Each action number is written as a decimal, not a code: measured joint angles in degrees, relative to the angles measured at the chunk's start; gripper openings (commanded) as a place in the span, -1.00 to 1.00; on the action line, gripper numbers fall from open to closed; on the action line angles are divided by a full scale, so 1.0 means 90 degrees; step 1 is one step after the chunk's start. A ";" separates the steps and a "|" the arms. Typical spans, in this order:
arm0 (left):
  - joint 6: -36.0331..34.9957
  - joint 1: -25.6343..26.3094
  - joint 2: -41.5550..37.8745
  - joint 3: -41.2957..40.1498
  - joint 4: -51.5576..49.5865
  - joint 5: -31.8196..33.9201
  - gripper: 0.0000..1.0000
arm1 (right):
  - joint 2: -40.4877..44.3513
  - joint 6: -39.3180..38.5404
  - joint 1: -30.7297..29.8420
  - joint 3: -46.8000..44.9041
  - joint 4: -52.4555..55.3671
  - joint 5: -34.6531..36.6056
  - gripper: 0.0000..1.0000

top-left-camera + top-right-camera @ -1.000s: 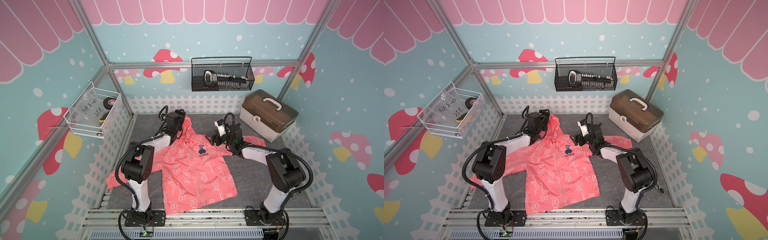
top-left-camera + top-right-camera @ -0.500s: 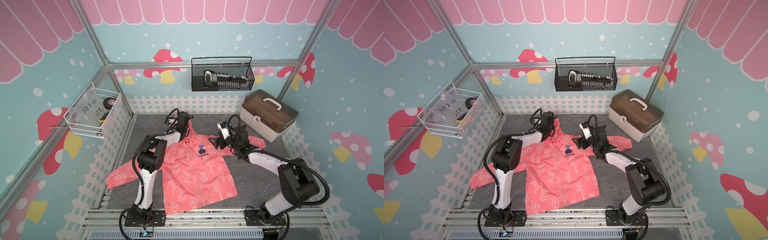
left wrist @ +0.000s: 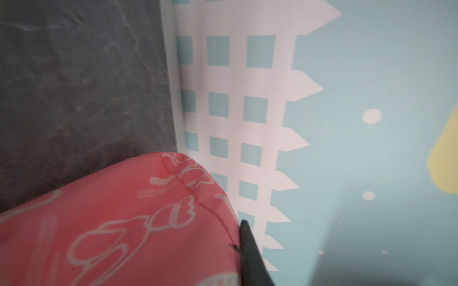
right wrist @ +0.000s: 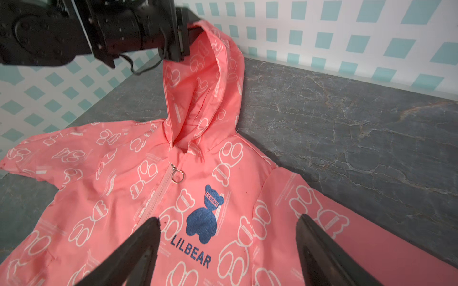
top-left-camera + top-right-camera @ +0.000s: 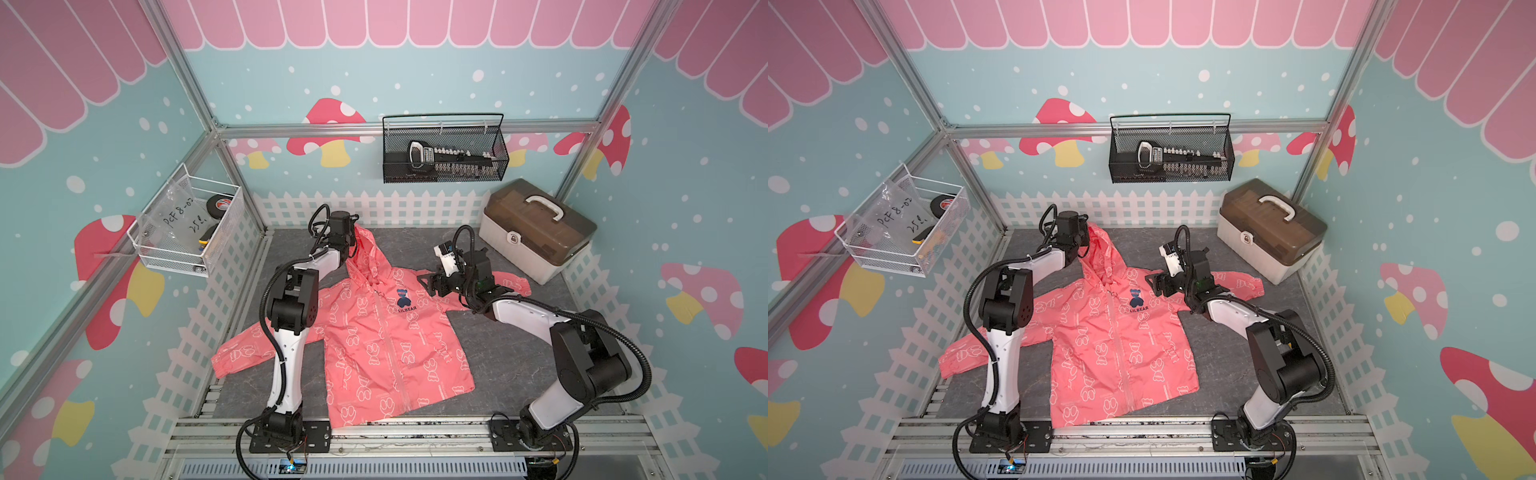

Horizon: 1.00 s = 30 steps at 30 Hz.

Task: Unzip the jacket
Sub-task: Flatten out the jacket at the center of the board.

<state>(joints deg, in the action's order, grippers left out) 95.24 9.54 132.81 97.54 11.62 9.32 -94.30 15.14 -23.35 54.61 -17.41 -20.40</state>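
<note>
The left gripper (image 4: 194, 31) is clamping shut on the hood tip of the jacket (image 5: 386, 332). The right gripper (image 4: 228, 220) is hanging wide open, empty, above the bear logo (image 4: 203, 218), and a toolbox (image 5: 536, 232) is sitting nearby.

Both top views are bright and evenly lit from overhead, with only thin, soft shadows beside the jacket (image 5: 386, 345) on the grey table (image 5: 498, 353). Their corners fall slightly darker, and the frame posts (image 5: 190, 83) lean outward from wide-lens distortion. The left wrist view is smeared throughout: the white fence print (image 3: 247, 99) lacks crisp edges, and a grey shade dims one corner. The right wrist view is sharp, though the right hand (image 4: 228, 218) fingers (image 4: 138, 247) near the lens look soft.
</note>
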 measured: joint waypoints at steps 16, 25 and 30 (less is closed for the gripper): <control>0.0002 -0.0068 -0.0886 -0.3038 0.1749 -0.2186 -1.00 | -0.2208 -0.0236 0.0219 0.2178 -0.0503 -0.0967 0.94; -0.0534 -0.0238 -0.1377 -0.3024 0.1494 -0.3050 -1.00 | -0.3774 -0.3349 0.0204 0.4607 0.0617 -0.1630 0.87; -0.0816 -0.0306 -0.1532 -0.3007 0.1277 -0.3313 -1.00 | -0.4539 -0.4845 0.0129 0.6271 0.1919 -0.1836 0.85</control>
<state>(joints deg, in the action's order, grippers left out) 87.90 6.79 119.02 70.48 23.11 -20.49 -135.15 -28.47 -22.20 111.04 -0.14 -36.93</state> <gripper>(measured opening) 0.055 0.932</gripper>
